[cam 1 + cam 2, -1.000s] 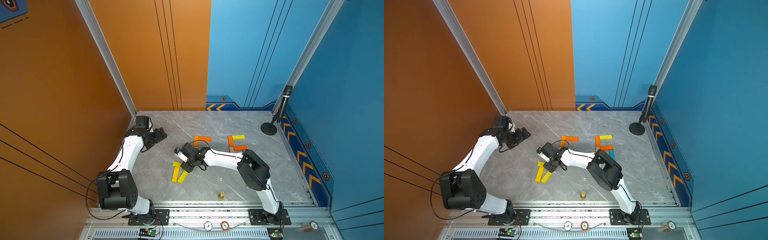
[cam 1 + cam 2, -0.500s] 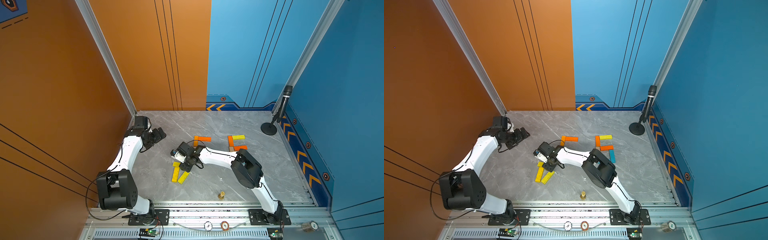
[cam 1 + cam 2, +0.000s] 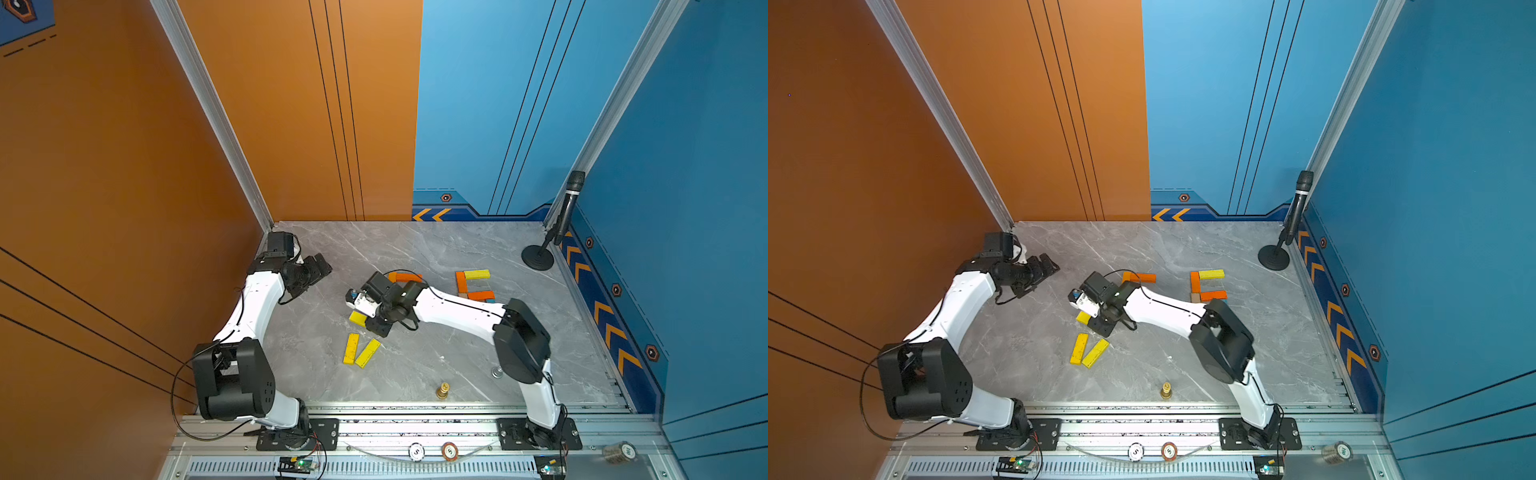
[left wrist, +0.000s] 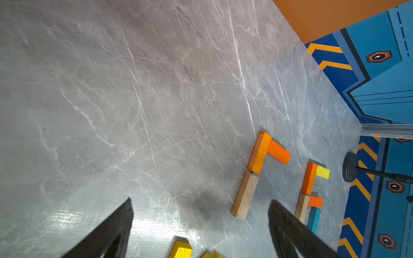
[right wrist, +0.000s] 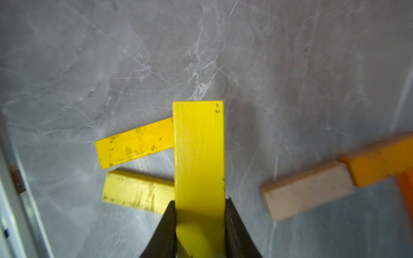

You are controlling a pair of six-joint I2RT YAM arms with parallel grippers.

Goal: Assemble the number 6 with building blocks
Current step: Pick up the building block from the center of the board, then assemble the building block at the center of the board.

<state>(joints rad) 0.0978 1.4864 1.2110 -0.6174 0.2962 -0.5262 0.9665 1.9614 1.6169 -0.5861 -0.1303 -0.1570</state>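
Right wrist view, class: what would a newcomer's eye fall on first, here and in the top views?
The bright yellow plank clamped in the right gripper fills the right wrist view, with two more yellow planks lying near it on the grey table. In both top views, an orange-and-yellow plank figure lies near the microphone stand.

Yellow plank (image 5: 199, 152); orange plank (image 4: 279, 154); tan plank (image 4: 245, 196); tbl (image 3: 415, 257) grey-veined marble.

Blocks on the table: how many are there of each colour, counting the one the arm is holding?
Yellow blocks: 4, counting the held yellow block in the right gripper's jaws
Orange blocks: 4
Tan blocks: 2
Teal block: 1
Total: 11 in view
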